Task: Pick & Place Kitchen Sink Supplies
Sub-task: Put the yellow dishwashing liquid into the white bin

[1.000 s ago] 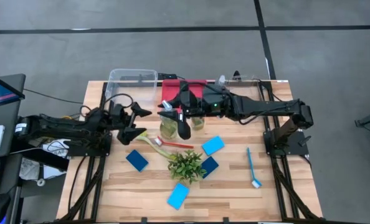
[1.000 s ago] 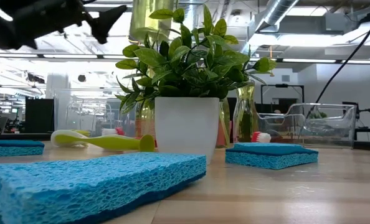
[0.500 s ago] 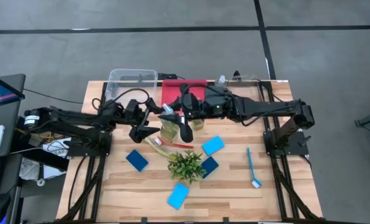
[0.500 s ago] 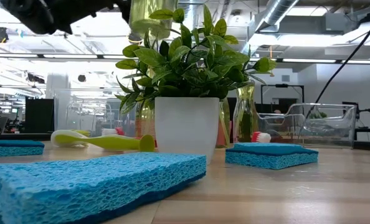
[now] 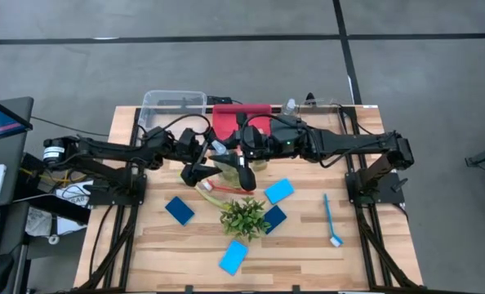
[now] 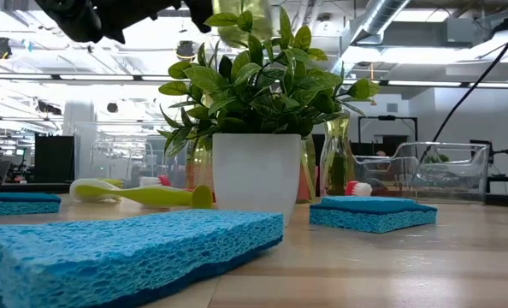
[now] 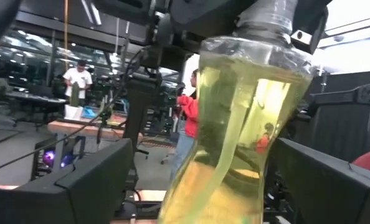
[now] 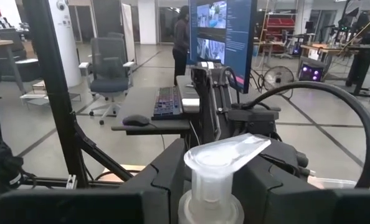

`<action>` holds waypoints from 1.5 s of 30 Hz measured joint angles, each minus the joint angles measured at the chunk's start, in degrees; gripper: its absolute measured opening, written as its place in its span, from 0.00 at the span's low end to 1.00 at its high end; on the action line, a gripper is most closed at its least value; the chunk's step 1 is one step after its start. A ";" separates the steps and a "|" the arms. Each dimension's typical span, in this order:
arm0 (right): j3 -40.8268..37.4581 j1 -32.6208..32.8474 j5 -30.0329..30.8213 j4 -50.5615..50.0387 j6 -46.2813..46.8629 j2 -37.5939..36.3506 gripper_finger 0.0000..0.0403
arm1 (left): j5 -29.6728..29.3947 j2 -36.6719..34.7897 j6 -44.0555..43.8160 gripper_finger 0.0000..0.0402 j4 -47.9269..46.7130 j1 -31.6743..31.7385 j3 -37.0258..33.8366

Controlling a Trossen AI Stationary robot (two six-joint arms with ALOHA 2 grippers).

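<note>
A clear bottle of yellow-green liquid (image 7: 235,130) hangs high above the table, with my right gripper (image 5: 226,152) shut on its top. My left gripper (image 5: 206,161) is open. Its two fingers (image 7: 79,186) stand either side of the bottle's body, and a gap shows on each side. In the low view the bottle (image 6: 230,19) shows at the top behind the plant's leaves, the left gripper (image 6: 109,12) beside it. Two more bottles (image 6: 335,167) stand upright on the table behind the plant. Brushes and sponges lie flat on the wood. My right gripper pinches the bottle at its neck, just under the white pump head (image 8: 225,155), between its two fingers (image 8: 160,183). The fingers come in level from the table's right side. The bottle hangs upright below them, lifted clear of the table.
A potted plant (image 5: 244,216) stands mid-table among blue sponges (image 5: 180,210) (image 5: 279,191) (image 5: 233,256). A yellow brush (image 5: 203,187) and a red brush (image 5: 236,190) lie under the grippers, a blue brush (image 5: 331,219) at the right. A clear bin (image 5: 173,104) and a red bin (image 5: 244,117) stand at the far edge.
My left gripper has travelled toward the table's right edge and slightly up, staying open, until its fingers stand around the bottle that my right gripper holds. The bottle has shifted slightly.
</note>
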 joint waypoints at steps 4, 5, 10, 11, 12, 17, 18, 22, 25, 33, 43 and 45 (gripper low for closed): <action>0.00 -0.02 0.13 0.00 -0.02 0.00 0.23 | 0.65 0.06 0.00 0.98 0.02 -0.08 0.34; 0.00 -0.02 0.13 -0.03 -0.02 0.00 0.23 | 0.62 -0.15 0.00 0.98 -0.07 -0.10 0.34; 0.00 -0.02 0.13 -0.06 -0.02 0.00 0.23 | 0.61 -0.34 0.00 0.98 0.09 -0.12 0.34; 0.00 -0.02 0.13 -0.06 -0.02 0.00 0.23 | 0.64 -0.34 0.00 0.98 0.11 -0.13 0.34; 0.00 -0.02 0.13 -0.06 -0.02 0.00 0.23 | 0.68 -0.34 0.00 0.98 0.11 -0.13 0.34; 0.00 -0.04 0.13 0.01 -0.04 0.00 0.23 | 0.52 -0.34 0.18 0.98 0.15 -0.62 0.34; 0.00 -0.09 0.13 0.03 -0.04 0.00 0.23 | 0.53 -0.34 0.19 0.98 0.16 -0.87 0.34; 0.00 -0.15 0.13 0.35 -0.04 0.00 0.23 | 0.52 -0.34 1.52 0.98 0.22 -2.09 0.34; 0.00 -0.15 0.13 0.61 -0.07 0.00 0.23 | 0.29 -0.34 2.38 0.98 0.26 -3.05 0.34; 0.00 -0.15 0.13 0.51 -0.07 0.00 0.23 | -0.72 -0.34 3.25 0.95 0.41 -4.11 0.34; 0.00 -0.13 0.13 0.51 -0.07 0.00 0.23 | -2.96 -0.34 4.72 0.87 0.39 -4.09 0.34; 0.00 -0.13 0.13 0.49 -0.08 0.00 0.23 | -3.61 0.01 4.72 0.86 0.55 -4.09 0.34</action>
